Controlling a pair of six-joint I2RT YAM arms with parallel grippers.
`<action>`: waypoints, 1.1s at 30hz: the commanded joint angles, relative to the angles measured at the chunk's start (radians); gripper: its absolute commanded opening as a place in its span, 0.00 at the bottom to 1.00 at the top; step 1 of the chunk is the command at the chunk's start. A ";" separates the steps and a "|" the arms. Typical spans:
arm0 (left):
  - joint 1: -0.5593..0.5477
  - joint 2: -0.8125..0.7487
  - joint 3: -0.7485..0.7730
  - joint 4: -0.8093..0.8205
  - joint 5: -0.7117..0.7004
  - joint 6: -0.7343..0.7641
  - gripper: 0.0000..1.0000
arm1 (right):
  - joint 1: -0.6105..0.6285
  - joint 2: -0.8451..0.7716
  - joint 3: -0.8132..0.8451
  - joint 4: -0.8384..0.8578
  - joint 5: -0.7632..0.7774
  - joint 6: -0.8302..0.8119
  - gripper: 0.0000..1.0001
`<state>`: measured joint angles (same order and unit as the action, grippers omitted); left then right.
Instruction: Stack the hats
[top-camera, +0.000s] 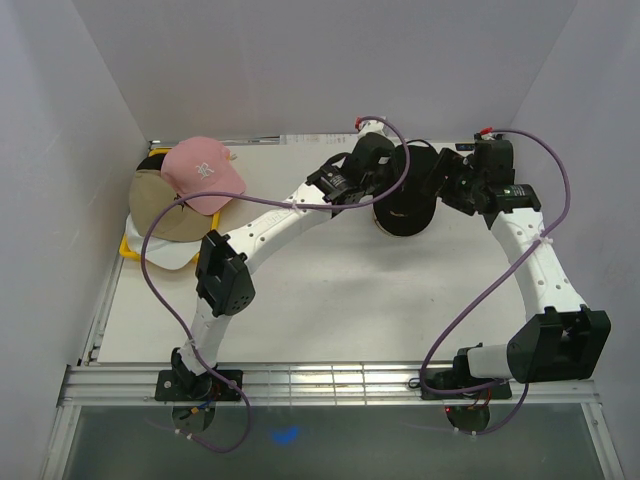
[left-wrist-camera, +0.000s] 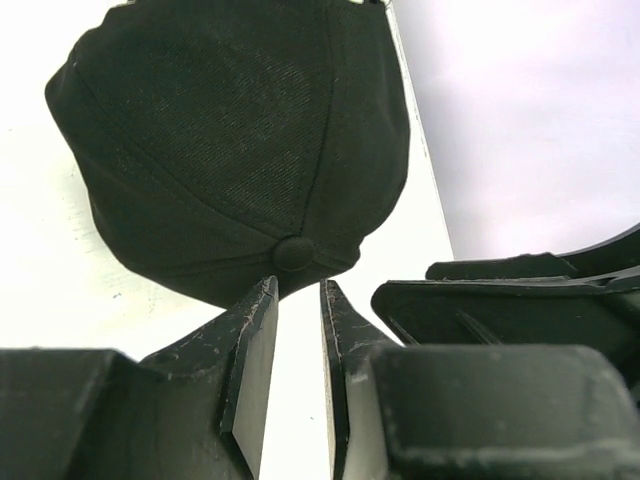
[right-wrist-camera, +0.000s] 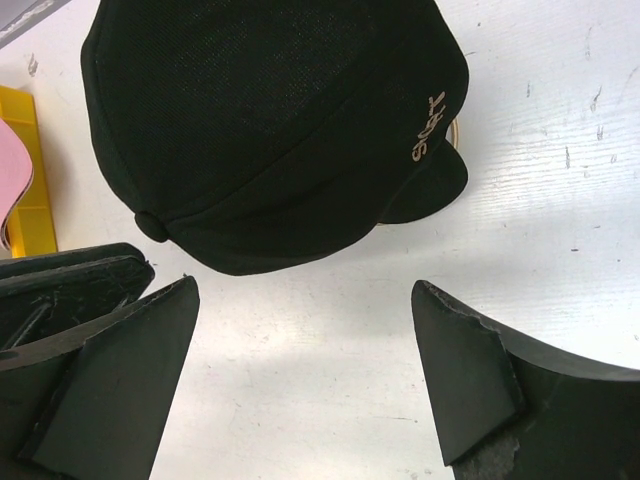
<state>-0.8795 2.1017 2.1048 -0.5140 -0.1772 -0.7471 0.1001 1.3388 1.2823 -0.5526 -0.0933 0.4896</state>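
Observation:
The black cap (top-camera: 405, 212) lies on the table at the back centre. In the left wrist view it (left-wrist-camera: 240, 140) fills the upper left, its top button just beyond my fingertips. In the right wrist view it (right-wrist-camera: 270, 130) shows a small tan logo. The pink cap (top-camera: 203, 172) sits on the tan cap (top-camera: 158, 205), with the white cap (top-camera: 170, 256) under them at the back left. My left gripper (top-camera: 385, 168) (left-wrist-camera: 298, 285) hovers at the black cap's left side, jaws a narrow gap apart and empty. My right gripper (top-camera: 442, 182) (right-wrist-camera: 303, 290) is wide open and empty at its right side.
A yellow tray (top-camera: 128, 248) holds the pile of three caps by the left wall; its edge (right-wrist-camera: 25, 150) and the pink cap (right-wrist-camera: 15, 190) show in the right wrist view. Walls close the table on the left, back and right.

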 joint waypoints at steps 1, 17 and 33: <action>-0.001 -0.051 0.063 -0.017 -0.016 0.023 0.35 | -0.002 -0.018 0.055 -0.004 -0.002 -0.016 0.92; 0.005 -0.032 0.089 -0.026 -0.031 0.035 0.38 | -0.002 -0.055 0.042 -0.012 0.010 -0.031 0.91; 0.169 -0.531 -0.268 -0.203 -0.280 0.088 0.61 | 0.003 -0.190 -0.009 -0.035 -0.103 -0.077 0.92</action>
<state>-0.8154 1.7756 1.9217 -0.6292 -0.3466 -0.6464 0.1001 1.2007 1.2922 -0.5877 -0.1333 0.4522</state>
